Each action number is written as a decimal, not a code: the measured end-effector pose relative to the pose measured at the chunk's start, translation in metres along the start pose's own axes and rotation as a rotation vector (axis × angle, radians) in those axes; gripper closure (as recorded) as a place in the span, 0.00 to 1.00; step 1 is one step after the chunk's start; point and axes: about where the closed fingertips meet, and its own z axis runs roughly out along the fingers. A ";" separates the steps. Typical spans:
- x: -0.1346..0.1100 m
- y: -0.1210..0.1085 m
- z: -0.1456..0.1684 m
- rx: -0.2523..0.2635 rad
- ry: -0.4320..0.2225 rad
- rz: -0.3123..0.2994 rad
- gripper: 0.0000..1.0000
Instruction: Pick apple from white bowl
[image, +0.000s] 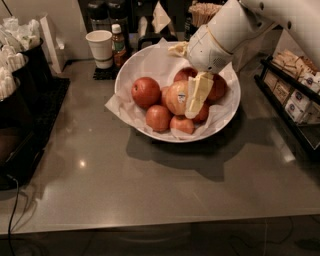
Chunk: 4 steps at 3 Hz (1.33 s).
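Gripper (198, 96) low beside the apple (177, 97), just left of the jaws; they are fully open. Crowding smaller apples (158, 117) could block them, rolling it away.

A grey counter (150, 190) is seen. A paper cup (99, 47) and a small bottle (118, 44) are set at its back, just beside each other. Stirrers (202, 11) are kept behind. Packets (295, 95) are racked at right. Red apples (145, 92) are piled beside the gripper (192, 107).
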 end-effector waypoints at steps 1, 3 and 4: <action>0.003 0.007 0.009 -0.017 -0.003 0.023 0.00; 0.007 0.013 0.015 -0.017 -0.008 0.054 0.19; 0.007 0.013 0.015 -0.017 -0.008 0.054 0.42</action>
